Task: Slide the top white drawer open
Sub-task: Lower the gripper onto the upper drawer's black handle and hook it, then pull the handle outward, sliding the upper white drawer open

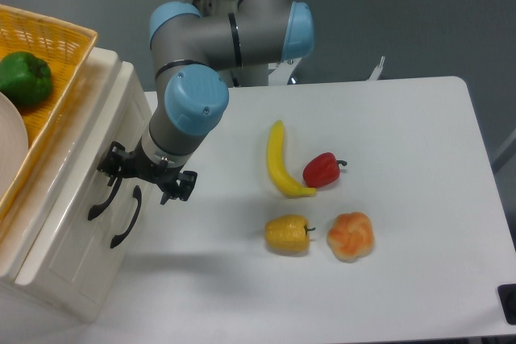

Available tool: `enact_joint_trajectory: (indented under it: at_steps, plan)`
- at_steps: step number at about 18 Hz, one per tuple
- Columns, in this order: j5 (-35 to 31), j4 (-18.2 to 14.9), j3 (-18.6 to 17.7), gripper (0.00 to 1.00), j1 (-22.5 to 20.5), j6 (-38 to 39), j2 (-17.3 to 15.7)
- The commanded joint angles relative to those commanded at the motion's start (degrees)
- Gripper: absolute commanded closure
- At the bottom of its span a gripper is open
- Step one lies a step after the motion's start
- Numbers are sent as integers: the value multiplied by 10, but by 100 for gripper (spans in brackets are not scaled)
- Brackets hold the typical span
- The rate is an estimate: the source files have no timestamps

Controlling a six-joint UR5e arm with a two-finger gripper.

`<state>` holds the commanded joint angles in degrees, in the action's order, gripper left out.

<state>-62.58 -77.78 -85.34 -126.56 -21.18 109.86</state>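
The top white drawer is the upper front panel of the cream-white cabinet at the left, and it sits flush and closed. Its curved black handle runs down the panel. The lower drawer front has a similar handle beside it. My gripper hovers at the far ends of the two handles and points at the cabinet front. Its black fingers are spread apart, and nothing is clamped between them. Whether a finger touches the top handle is not clear.
A yellow wicker basket with a green pepper sits on the cabinet top. On the white table lie a banana, a red pepper, a yellow pepper and an orange fruit.
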Motion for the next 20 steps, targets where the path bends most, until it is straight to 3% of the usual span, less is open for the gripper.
enact_joint_trajectory:
  at_steps: [20]
  plan:
    - [-25,5,8,0,5,-11,12]
